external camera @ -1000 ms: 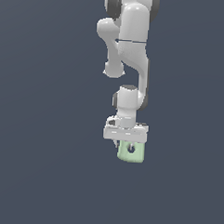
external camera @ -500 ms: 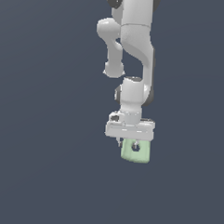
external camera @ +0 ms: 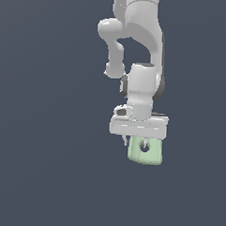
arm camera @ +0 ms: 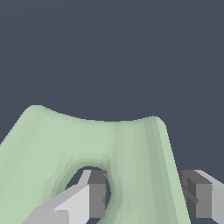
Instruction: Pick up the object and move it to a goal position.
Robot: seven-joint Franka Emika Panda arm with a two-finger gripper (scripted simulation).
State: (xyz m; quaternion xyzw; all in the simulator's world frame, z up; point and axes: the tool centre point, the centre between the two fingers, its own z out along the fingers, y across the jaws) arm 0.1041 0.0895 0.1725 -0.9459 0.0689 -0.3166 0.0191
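Claw (external camera: 142,143) clamped on pale green block (external camera: 145,152), w/ arm (external camera: 139,50) hanging down from the top of the exterior view. Block held just under the white hand, slightly tilted, small round hole near its upper part. Plain dark grey backdrop all round. In wrist view, one finger (arm camera: 94,197) poking through the hole of block (arm camera: 131,148), other finger (arm camera: 199,194) pressed vs its outer side

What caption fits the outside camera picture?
Robot arm's pincer holds a pale green block with a hole.
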